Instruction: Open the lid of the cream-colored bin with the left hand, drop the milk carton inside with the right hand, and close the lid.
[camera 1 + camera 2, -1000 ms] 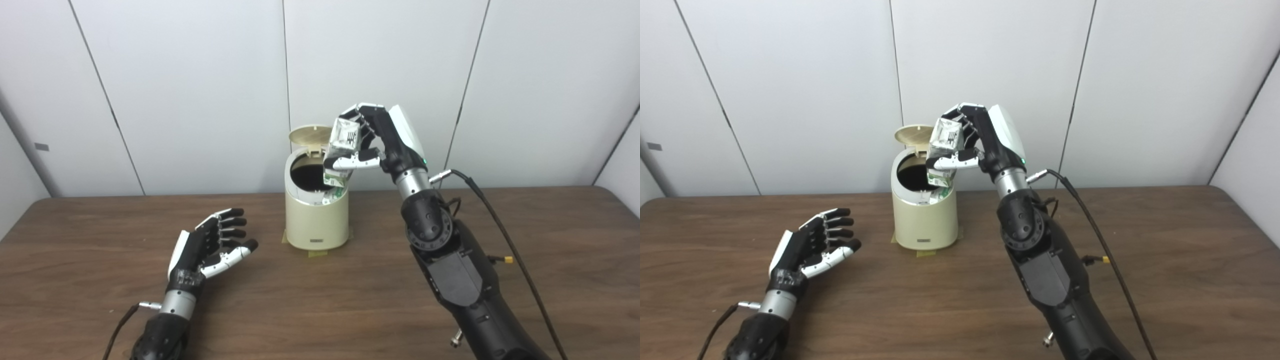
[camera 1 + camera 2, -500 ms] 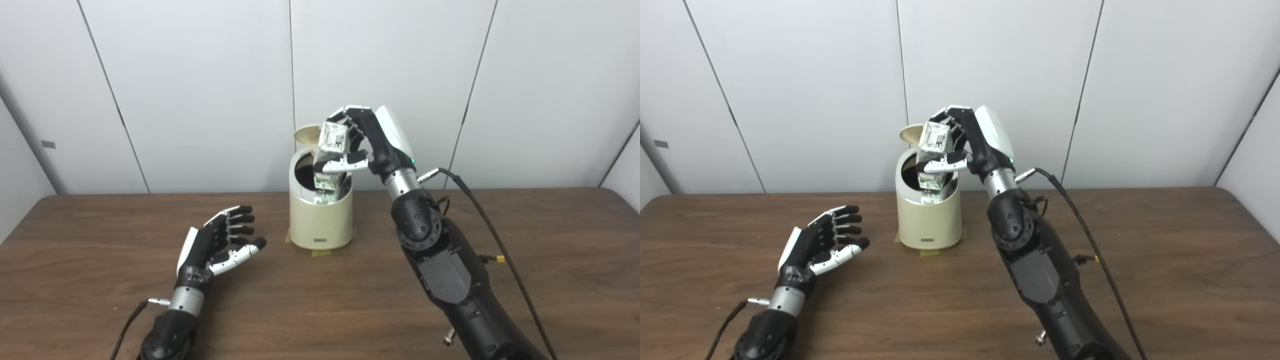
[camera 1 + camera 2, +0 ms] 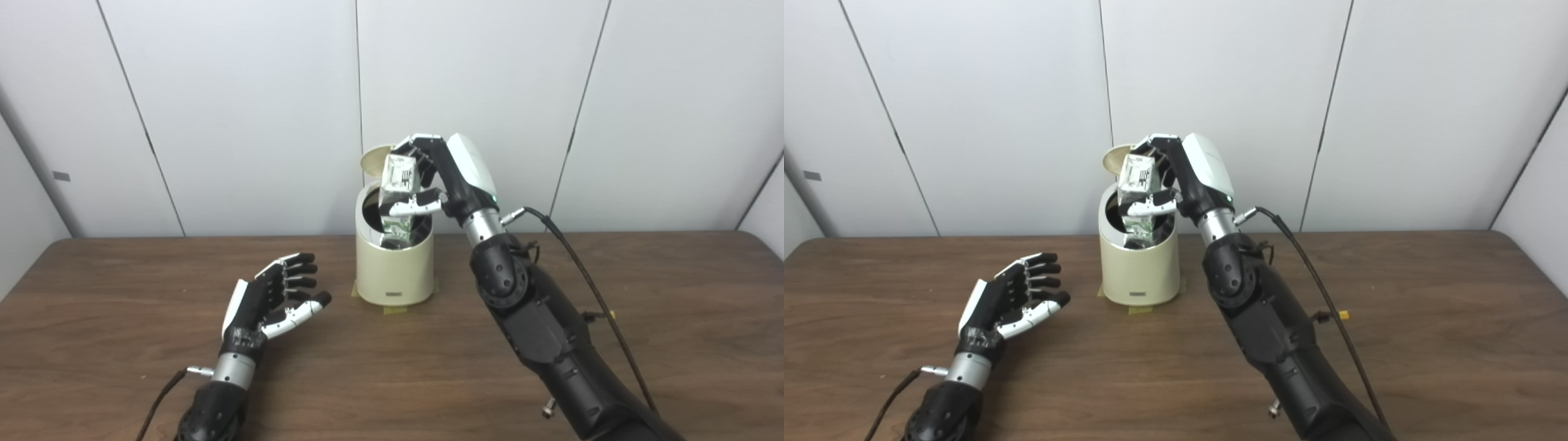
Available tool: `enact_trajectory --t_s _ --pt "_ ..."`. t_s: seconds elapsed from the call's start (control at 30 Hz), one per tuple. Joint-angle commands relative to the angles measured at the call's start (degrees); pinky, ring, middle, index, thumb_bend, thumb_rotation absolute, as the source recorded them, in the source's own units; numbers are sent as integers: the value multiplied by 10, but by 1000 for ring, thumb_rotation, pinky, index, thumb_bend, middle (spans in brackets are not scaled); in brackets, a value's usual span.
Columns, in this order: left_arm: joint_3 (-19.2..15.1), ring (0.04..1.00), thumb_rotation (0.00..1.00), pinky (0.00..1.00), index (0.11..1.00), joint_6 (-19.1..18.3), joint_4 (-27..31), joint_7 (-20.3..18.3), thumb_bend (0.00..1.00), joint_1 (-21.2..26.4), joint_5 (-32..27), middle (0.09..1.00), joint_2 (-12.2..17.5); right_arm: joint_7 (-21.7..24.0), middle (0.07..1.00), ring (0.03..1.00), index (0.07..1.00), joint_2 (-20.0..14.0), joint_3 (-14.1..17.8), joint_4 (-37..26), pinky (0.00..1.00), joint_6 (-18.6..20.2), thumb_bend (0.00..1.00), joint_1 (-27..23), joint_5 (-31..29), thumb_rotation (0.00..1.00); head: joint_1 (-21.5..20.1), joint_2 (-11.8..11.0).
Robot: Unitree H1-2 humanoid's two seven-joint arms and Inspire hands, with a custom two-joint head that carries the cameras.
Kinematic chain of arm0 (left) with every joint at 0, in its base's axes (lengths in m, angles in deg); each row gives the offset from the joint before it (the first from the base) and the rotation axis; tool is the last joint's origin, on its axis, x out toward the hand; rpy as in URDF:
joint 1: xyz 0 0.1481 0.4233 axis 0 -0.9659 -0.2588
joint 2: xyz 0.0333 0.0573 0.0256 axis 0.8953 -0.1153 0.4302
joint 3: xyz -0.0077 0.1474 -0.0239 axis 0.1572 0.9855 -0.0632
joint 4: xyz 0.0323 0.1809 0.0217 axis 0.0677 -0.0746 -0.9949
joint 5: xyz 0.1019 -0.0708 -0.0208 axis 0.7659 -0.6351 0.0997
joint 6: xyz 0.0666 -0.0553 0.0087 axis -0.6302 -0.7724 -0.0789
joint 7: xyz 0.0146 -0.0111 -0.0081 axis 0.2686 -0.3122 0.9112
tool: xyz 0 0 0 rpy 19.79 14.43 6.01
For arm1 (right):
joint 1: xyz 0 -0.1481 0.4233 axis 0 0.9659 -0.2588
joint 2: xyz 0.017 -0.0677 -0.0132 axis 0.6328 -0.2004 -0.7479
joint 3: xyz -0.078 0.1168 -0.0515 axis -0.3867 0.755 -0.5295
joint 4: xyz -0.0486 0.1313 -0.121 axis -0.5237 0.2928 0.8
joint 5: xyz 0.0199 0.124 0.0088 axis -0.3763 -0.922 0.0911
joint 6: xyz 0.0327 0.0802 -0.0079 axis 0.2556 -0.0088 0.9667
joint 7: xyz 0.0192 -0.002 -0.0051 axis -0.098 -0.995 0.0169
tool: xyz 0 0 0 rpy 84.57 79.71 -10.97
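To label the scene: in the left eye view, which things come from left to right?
left hand → cream-colored bin → right hand, shut on the milk carton above the bin's mouth → black cable.

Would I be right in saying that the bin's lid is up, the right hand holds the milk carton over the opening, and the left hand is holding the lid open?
Not quite: in the left eye view the left hand is held partly open above the table, apart from the cream-colored bin. The lid does stand up, and the right hand holds the milk carton over the opening.
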Motion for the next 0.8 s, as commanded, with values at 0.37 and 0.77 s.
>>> enact_trajectory --t_s 0.37,0.77 --pt "3 683 212 614 750 7 11 6 739 -5 1 733 -2 -46 448 371 519 -1 -4 31 324 -57 527 -45 16 0 -1 7" --pt "2 683 213 612 746 -4 16 1 741 -4 -5 731 1 107 661 624 722 -41 -53 -43 518 36 963 -34 54 253 -5 12"
